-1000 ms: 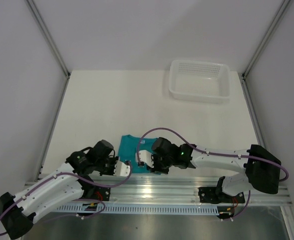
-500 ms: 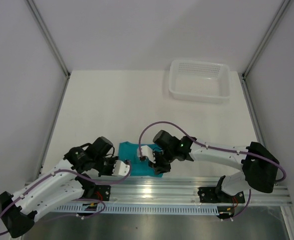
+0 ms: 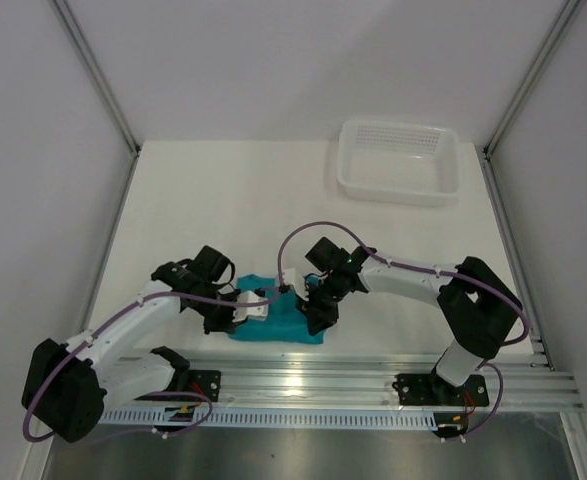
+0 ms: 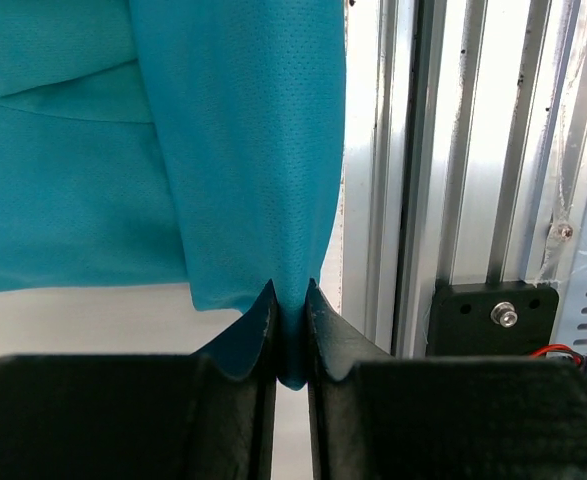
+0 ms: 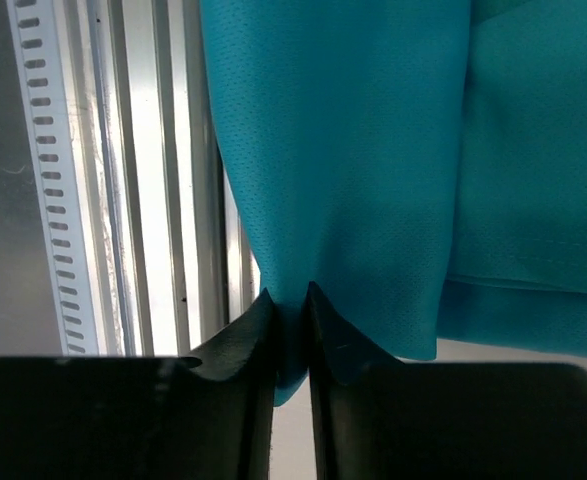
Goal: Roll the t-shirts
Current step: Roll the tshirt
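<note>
**Teal t-shirt pinched from both sides near the front rail**

The teal t-shirt (image 3: 273,320) sits as a small, doubled-over bundle at the near edge of the white surface (image 3: 213,200), just beyond the metal rail (image 3: 373,380) that carries the arm bases. Up close its cloth shows a fine dotted weave, and several layers overlap (one fold line runs across the fabric in each wrist view).

The left claw (image 4: 289,298) is pressed together on a fold of the shirt's edge. A narrow strip of cloth runs down between its two black fingers (image 4: 248,340). The right claw (image 5: 287,300) grips the same way, its fingers pinching a hanging corner of the fabric, with the rail's grooves showing beside it.

From above, the left claw meets the bundle on its left side and the right claw comes in on its right. The two are close together, with the shirt between them.

A white plastic basket (image 3: 398,185) stands well apart, at the far right of the surface.
</note>
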